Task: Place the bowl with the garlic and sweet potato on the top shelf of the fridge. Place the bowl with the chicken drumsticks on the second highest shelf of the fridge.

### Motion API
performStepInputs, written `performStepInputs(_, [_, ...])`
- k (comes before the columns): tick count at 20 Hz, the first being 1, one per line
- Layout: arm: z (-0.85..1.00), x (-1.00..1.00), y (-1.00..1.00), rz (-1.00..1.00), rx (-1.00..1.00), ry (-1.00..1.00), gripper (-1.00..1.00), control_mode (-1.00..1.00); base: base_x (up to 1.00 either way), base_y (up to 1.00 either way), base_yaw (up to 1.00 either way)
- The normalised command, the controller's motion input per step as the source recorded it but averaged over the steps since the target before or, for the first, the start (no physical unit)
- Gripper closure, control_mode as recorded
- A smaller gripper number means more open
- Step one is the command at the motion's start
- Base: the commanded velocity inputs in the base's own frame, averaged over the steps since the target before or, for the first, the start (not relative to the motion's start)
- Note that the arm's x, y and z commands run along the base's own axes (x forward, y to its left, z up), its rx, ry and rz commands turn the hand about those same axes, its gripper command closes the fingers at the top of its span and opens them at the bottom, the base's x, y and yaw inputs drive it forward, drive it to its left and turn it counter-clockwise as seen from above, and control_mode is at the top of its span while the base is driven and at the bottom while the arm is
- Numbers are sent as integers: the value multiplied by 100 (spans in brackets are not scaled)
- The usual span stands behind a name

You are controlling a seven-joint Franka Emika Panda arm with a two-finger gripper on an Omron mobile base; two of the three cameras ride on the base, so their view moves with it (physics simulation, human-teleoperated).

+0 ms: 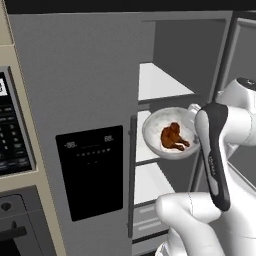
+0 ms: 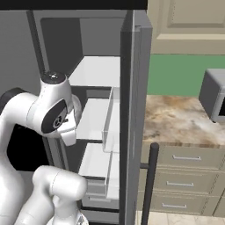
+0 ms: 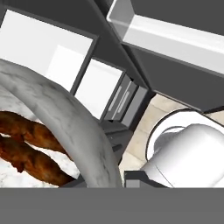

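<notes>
Pincer narrowed tight, clamped on the rim of the round white glossy bowl [image 1: 169,132] holding reddish-brown chicken drumsticks [image 1: 173,137]; the fingertips themselves are hidden behind the rim. Bowl is carried in the air, tipped toward the left base camera, in front of the open tall grey fridge [image 1: 85,100], level with the second white shelf [image 1: 146,142], below the top white shelf board [image 1: 160,82]. Judged rigid, smooth, likely slippery; the meat is loose and could slide. The rim grip suits it; keep it level.
</notes>
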Motion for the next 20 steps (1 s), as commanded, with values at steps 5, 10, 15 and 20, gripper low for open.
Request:
performStepInputs(5, [-44,74,-10,-15,3,2,100,-100,0,0,0])
performStepInputs(10, [-42,40,-2,-31,16,0,100,-100,0,0,0])
performStepInputs(15, [-33,27,0,-36,10,0,100,-100,0,0,0])
performStepInputs(20, [-8,19,3,-13,4,2,100,-100,0,0,0])
